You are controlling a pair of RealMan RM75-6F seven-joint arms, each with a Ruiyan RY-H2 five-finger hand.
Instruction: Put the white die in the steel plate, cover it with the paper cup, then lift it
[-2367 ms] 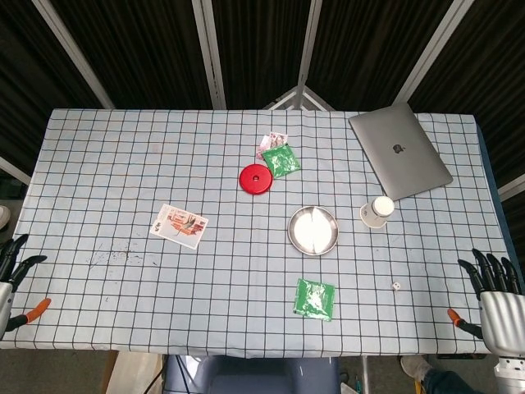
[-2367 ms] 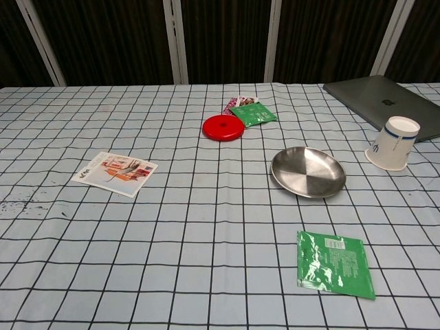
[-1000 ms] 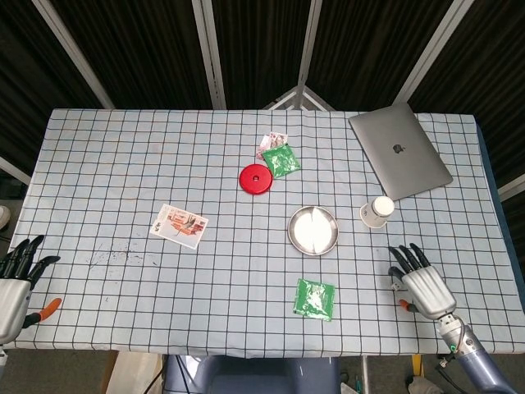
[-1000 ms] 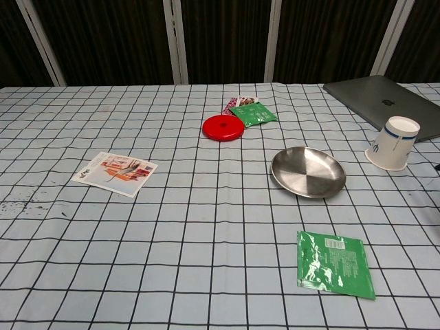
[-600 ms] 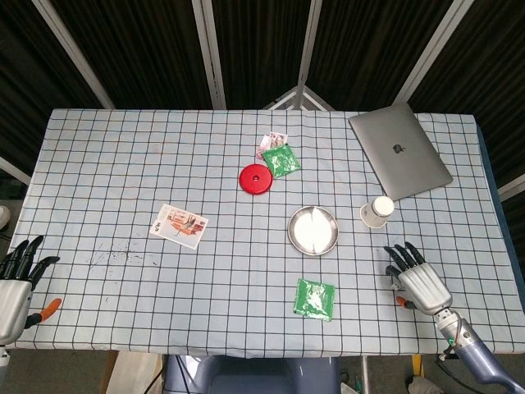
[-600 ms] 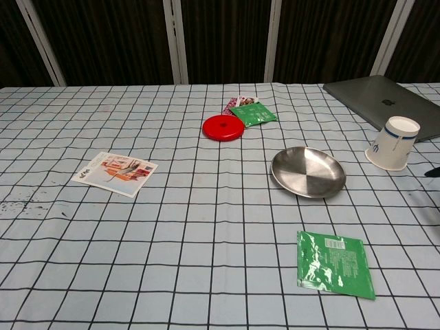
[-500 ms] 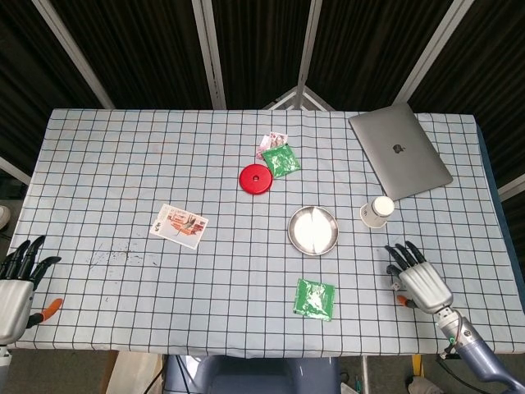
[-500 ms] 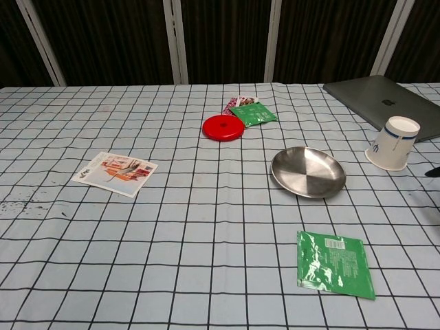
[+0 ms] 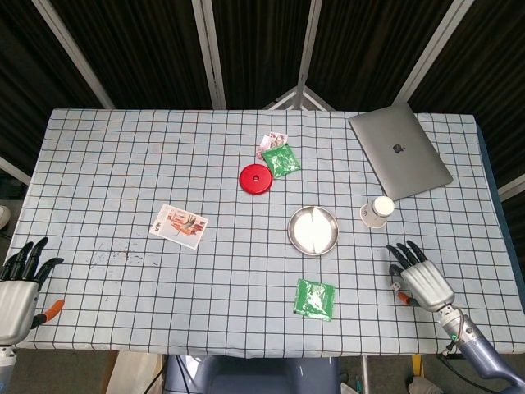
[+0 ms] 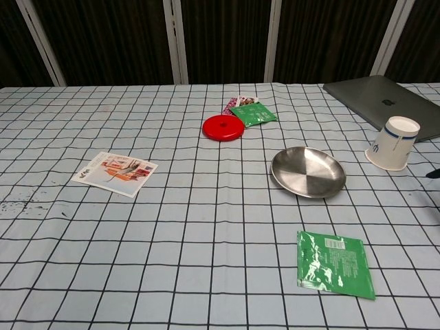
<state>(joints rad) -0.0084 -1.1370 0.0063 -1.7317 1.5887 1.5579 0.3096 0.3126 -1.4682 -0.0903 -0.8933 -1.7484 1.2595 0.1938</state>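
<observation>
The steel plate (image 9: 312, 230) (image 10: 308, 172) sits empty right of the table's middle. The white paper cup (image 9: 377, 212) (image 10: 393, 143), with a blue band, stands mouth down to the plate's right, in front of the laptop. My right hand (image 9: 420, 279) lies palm down over the front right of the table, fingers straight and apart. The white die lies beside its thumb, still in sight. Only a dark fingertip (image 10: 433, 174) of this hand shows in the chest view. My left hand (image 9: 18, 287) hangs open at the front left edge, holding nothing.
A closed grey laptop (image 9: 400, 160) lies at the back right. A red disc (image 9: 256, 179) and a green packet (image 9: 281, 160) lie behind the plate. Another green packet (image 9: 315, 298) lies in front of it. A printed card (image 9: 180, 225) sits to the left.
My right hand came in from beyond the front right edge onto the table and now lies beside the die. The left hand shifted slightly. Plate and cup have not moved.
</observation>
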